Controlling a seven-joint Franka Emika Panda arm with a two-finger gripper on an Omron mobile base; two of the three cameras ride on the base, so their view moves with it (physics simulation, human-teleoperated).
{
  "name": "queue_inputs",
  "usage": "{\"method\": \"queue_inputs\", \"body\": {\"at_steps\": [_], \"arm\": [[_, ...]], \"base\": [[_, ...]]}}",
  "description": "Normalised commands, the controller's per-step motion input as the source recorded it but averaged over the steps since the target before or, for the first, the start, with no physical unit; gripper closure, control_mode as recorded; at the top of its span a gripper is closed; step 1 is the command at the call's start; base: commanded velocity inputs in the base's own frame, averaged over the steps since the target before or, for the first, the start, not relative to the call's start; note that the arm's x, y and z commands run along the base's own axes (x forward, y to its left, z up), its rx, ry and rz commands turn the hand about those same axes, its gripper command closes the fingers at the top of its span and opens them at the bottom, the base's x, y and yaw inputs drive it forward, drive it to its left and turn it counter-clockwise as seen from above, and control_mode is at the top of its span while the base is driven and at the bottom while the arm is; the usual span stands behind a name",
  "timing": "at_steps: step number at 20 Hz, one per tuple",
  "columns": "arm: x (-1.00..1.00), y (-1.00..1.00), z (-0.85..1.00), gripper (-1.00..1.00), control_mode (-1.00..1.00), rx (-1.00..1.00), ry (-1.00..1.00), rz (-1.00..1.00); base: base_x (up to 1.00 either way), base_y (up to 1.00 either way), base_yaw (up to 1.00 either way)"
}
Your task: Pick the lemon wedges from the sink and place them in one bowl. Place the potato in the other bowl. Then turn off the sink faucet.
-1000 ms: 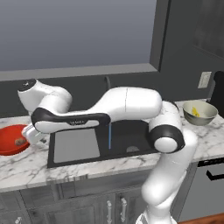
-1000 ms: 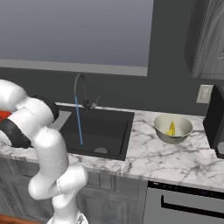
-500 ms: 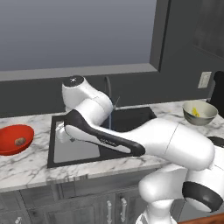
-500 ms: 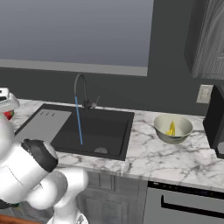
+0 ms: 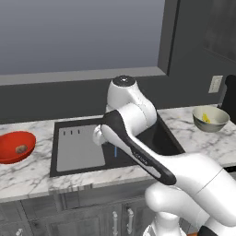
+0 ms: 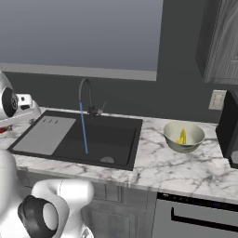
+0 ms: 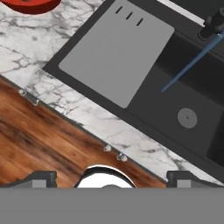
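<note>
The black sink (image 6: 116, 135) holds a grey drainboard (image 6: 44, 135) and a round drain (image 6: 107, 159). Water runs in a blue stream (image 6: 83, 130) from the dark gooseneck sink faucet (image 6: 85, 93); its lever (image 6: 102, 108) is at the base. The yellow lemon wedges (image 6: 181, 137) lie in the grey-beige bowl (image 6: 185, 142) right of the sink. In the red bowl (image 5: 11, 138) at the left rests the potato (image 5: 20, 149). My gripper (image 7: 112, 178) hangs open and empty high over the counter's front edge, looking down on the drainboard (image 7: 118, 54) and drain (image 7: 187, 118).
My white arm (image 5: 133, 133) rises across the middle of the sink in the left base view. A dark appliance (image 6: 228, 125) and a wall outlet (image 6: 216, 99) stand at the far right. Wooden floor (image 7: 43, 140) shows below the counter edge.
The arm has swung from over the red bowl at the left to over the sink area. The gripper stayed open. Water keeps running.
</note>
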Motion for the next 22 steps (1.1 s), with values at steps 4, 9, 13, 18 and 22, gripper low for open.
{"method": "queue_inputs", "body": {"at_steps": [4,9,13,18,22], "arm": [[0.00,-0.64,0.15,-1.00,-1.00,0.00,0.00,0.00],[0.00,-0.56,0.19,-1.00,-1.00,0.00,0.00,0.00],[0.00,-0.57,0.12,-1.00,-1.00,0.00,-0.02,0.02],[0.00,-0.62,0.02,-1.00,-1.00,0.00,-0.08,0.10],[0.00,-0.59,0.00,-1.00,-1.00,0.00,-0.14,0.19]], "base": [[0.00,0.00,0.00],[0.00,0.00,0.00],[0.00,0.00,0.00],[0.00,0.00,0.00],[0.00,0.00,0.00]]}}
